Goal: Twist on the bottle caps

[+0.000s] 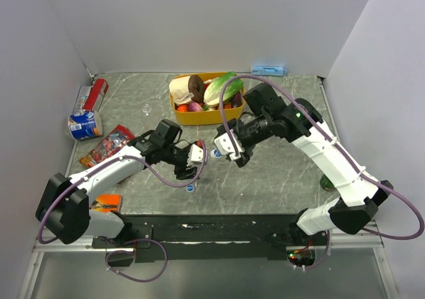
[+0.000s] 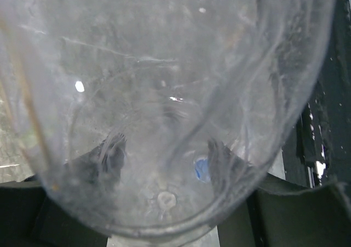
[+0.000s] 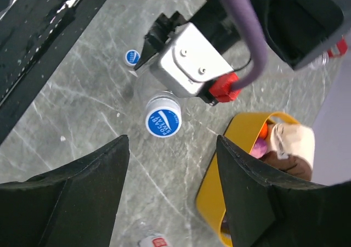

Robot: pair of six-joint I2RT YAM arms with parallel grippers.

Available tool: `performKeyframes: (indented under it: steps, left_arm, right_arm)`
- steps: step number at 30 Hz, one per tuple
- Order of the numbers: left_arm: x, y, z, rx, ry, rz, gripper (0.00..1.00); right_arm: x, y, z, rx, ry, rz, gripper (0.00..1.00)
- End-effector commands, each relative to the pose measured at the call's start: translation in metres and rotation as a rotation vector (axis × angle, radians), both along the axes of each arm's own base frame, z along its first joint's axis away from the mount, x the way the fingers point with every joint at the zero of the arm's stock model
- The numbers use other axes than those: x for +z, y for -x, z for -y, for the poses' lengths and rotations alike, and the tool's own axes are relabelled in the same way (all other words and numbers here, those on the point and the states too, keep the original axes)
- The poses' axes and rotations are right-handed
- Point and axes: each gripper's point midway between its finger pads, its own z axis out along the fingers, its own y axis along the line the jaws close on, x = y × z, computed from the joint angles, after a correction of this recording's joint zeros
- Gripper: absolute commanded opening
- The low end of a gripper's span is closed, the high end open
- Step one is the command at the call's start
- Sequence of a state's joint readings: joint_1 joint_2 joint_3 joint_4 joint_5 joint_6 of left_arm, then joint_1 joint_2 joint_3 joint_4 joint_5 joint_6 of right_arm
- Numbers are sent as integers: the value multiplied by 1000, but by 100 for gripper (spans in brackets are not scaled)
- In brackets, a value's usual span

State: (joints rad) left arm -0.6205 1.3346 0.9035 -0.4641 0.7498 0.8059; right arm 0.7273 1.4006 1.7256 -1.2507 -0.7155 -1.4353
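Note:
A clear bottle (image 2: 164,93) fills the left wrist view, with my left gripper (image 1: 199,161) shut on its body and the dark fingers (image 2: 109,153) showing through the plastic. A blue-topped bottle cap (image 3: 163,121) sits on that bottle's neck, also seen from above as the cap (image 1: 216,154). My right gripper (image 3: 171,142) is open just short of this cap, nothing between its fingers; from above the right gripper (image 1: 232,154) is beside the neck. A second blue cap (image 3: 131,56) lies loose on the table, near the front edge (image 1: 190,187).
The yellow tub (image 1: 199,117) of toy food stands behind the grippers, its rim (image 3: 241,142) close to my right finger. Snack packets (image 1: 106,145) and a blue-white pack (image 1: 85,123) lie at the left. A dark green bottle (image 1: 325,181) stands at the right.

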Motion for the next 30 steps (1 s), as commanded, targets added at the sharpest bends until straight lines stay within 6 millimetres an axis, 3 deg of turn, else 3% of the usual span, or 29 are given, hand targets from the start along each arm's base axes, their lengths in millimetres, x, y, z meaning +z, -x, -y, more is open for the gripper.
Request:
performKeyframes:
  steps: [1,20,25,29,30]
  left_arm:
    - [18,3,7,-77,47,37,1]
    - [29,-4,11,-89,54,73,1]
    - [31,-5,13,-87,57,82,1]
    - [36,-14,15,-35,74,101,1]
    - [39,-19,16,-10,83,118,1]
  right_arm:
    - [-1,17,5,117,14,59,71]
    - [-15,15,-17,178,22,54,57]
    - [-19,14,-18,181,42,29,44]
    - [-26,11,-22,138,75,-54,25]
    - [-27,10,-23,120,85,-79,16]
